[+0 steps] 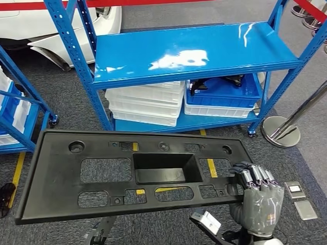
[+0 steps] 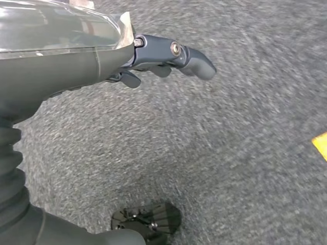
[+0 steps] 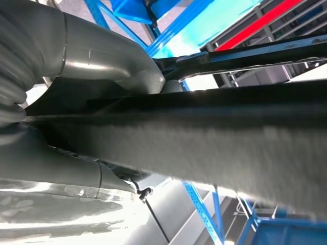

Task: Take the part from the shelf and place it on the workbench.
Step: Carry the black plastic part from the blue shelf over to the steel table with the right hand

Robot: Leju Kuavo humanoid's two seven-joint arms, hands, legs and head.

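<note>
The part [image 1: 131,173] is a long black moulded panel, a flat frame with rectangular cut-outs, a few round holes and a deep box-shaped pocket near its middle. It is off the blue shelf [image 1: 192,53] and hangs in the air over the grey carpet [image 1: 69,97], in front of the shelf's lower tiers.

The right hand [image 1: 256,196] has it by the right-hand end. In the head view the dark fingers [image 1: 250,176] are curled over the near edge there, and the right wrist view shows the thumb [image 3: 115,61] lying against one face of the panel [image 3: 216,138], so the fingers are clamped on the part.

The left hand [image 2: 115,56] shows in its wrist view pointing over bare carpet with its fingers [image 2: 192,58] stretched out and nothing between them. I cannot tell from here whether anything steadies the far left end.

I would judge the piece rigid and fairly light for its size: thin-walled plastic, stiff enough to stay flat though held from one end. Its length makes it awkward. A grip at one end leaves a long lever, so it could swing or sag, and the smooth surface may slip. The rim by the end cut-outs gives fingers something to hook.

Its long axis runs left to right, roughly parallel to the shelf's front edge. The broad face is tilted up towards the robot, and the left end sits a little lower.
</note>
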